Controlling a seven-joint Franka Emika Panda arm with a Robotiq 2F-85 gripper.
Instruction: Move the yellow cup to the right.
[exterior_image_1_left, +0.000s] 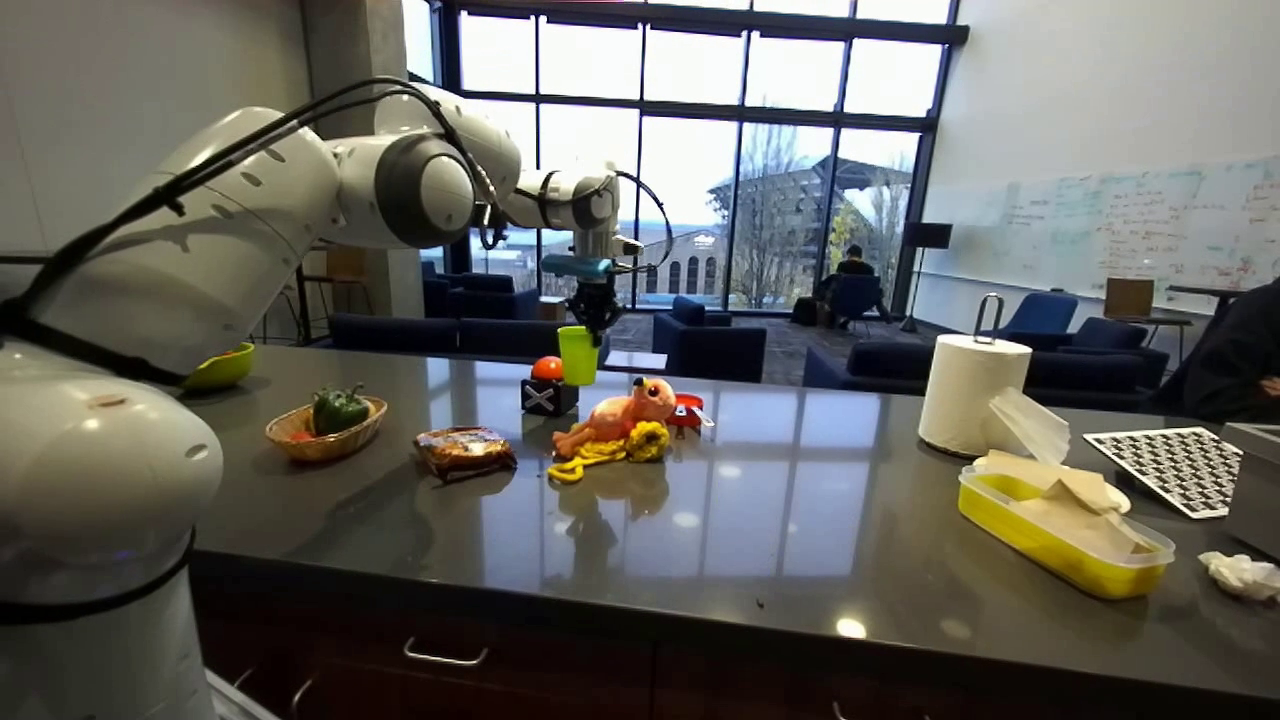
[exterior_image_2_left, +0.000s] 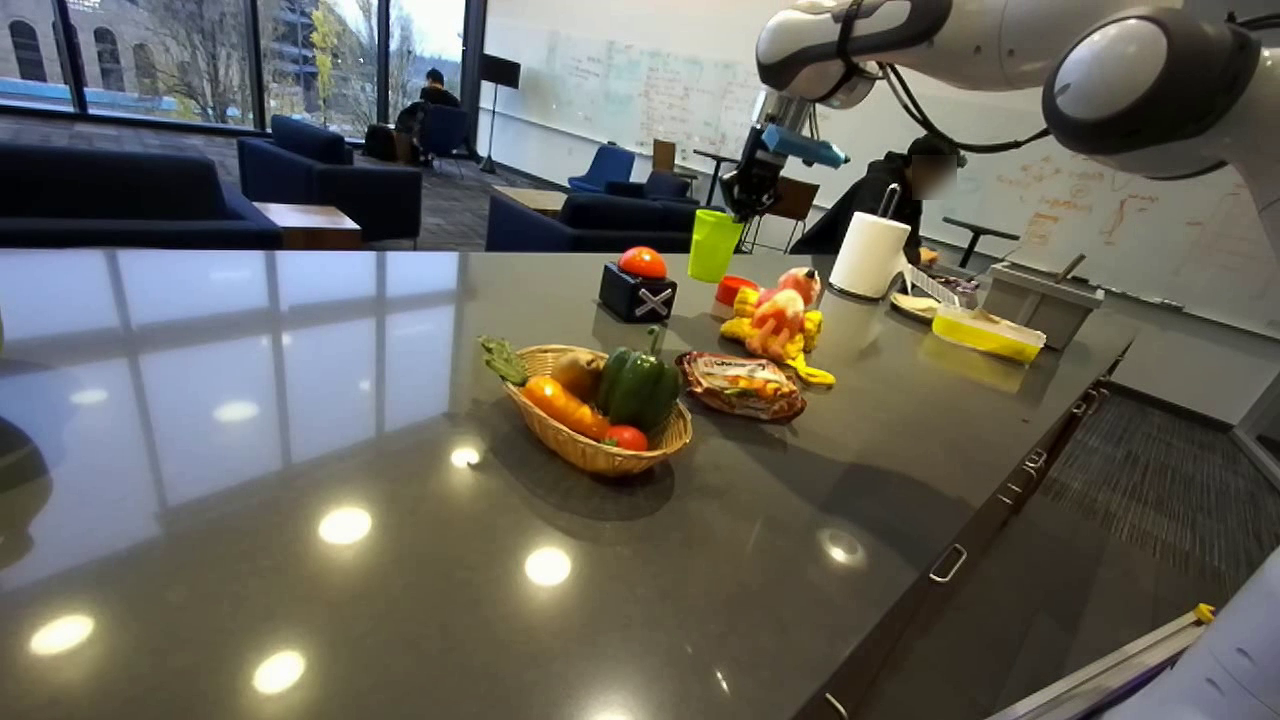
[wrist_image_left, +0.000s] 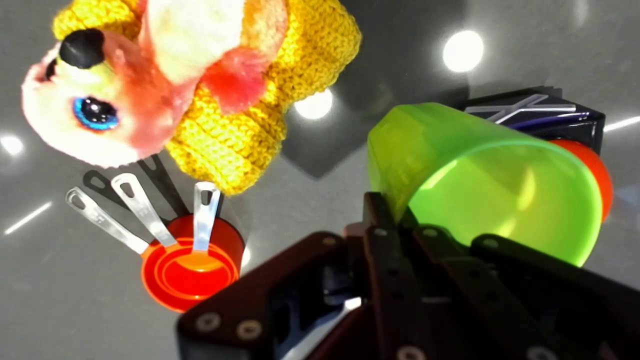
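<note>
The claw (wrist_image_left: 392, 211) pinches the yellow-green cup (wrist_image_left: 487, 182) by its wall, so carry it right smoothly, clear of the red measuring cups (wrist_image_left: 195, 270).

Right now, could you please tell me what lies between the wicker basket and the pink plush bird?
A shiny wrapped packet lies between the wicker basket and the pink plush bird, as both exterior views show.

The cup (wrist_image_left: 485, 182) is showing smooth plastic — the counter (exterior_image_1_left: 800, 500) is gleaming, glossy; the toy (exterior_image_1_left: 622, 412) is looking plush, scoop handles (wrist_image_left: 204, 220) metallic.
</note>
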